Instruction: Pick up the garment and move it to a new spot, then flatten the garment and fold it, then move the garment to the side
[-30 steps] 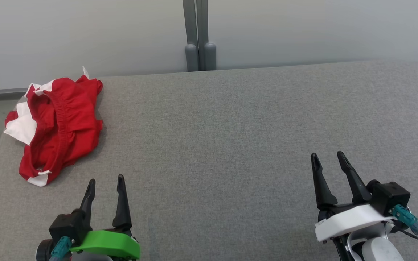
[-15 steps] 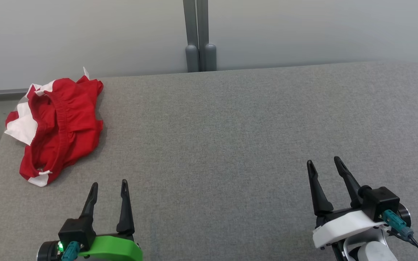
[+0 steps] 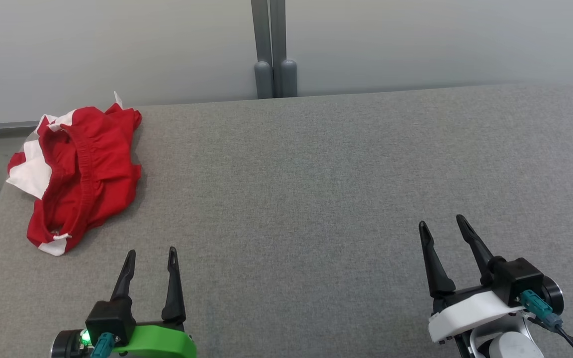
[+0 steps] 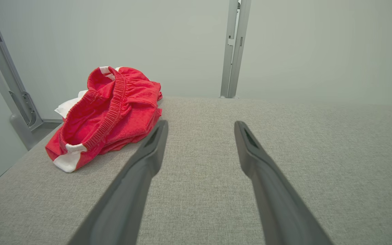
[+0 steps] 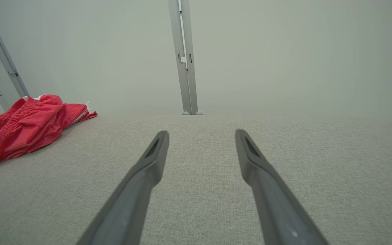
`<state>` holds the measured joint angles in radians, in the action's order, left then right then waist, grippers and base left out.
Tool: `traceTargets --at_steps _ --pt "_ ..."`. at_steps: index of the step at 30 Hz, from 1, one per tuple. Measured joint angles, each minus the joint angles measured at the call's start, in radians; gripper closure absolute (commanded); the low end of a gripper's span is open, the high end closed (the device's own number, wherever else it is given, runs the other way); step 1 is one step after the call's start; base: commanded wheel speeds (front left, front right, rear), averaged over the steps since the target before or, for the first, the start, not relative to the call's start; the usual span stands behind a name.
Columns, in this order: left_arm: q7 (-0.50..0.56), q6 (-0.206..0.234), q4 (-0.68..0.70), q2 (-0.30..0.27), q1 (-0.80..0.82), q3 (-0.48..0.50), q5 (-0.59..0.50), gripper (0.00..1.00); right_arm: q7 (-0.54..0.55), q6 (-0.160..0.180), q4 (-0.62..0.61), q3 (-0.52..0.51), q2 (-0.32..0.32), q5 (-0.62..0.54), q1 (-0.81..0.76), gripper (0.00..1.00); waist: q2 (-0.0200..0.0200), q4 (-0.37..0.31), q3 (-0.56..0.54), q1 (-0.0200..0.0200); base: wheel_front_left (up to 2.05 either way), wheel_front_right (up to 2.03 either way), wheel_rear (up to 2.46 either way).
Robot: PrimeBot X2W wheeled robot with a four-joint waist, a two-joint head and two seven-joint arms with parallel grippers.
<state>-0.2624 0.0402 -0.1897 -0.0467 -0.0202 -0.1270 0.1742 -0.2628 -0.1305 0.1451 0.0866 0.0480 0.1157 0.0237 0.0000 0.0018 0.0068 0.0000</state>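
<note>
Right pincer [image 3: 440, 221] lower, agape, empty

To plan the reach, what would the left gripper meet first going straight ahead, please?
The way looks free along the grey table; the left gripper aims apparently just right of the red shorts.

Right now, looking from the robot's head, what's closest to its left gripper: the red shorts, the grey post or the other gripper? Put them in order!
1. Red shorts: just ahead and to the left of the left gripper.
2. Grey post, at the back in the middle, and the right gripper, across the table on the right. Both are much farther, and they are too close to call.
</note>
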Motion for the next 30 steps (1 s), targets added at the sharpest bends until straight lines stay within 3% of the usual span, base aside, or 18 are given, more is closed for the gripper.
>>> traceTargets --at_steps 24,30 --pt "0.0 0.0 -0.008 0.0 0.0 0.0 0.001 0.0 0.0 0.0 0.005 -0.005 0.0 0.006 0.0 0.0 0.0 0.004 0.0 0.0 0.0 0.0 0.0" --pt "0.0 -0.002 -0.007 0.0 0.001 -0.005 0.001 0.0 0.0 0.0 -0.009 -0.011 0.001 0.007 -0.003 0.0 0.0 0.032 0.0 0.0 0.0 0.0 0.0"
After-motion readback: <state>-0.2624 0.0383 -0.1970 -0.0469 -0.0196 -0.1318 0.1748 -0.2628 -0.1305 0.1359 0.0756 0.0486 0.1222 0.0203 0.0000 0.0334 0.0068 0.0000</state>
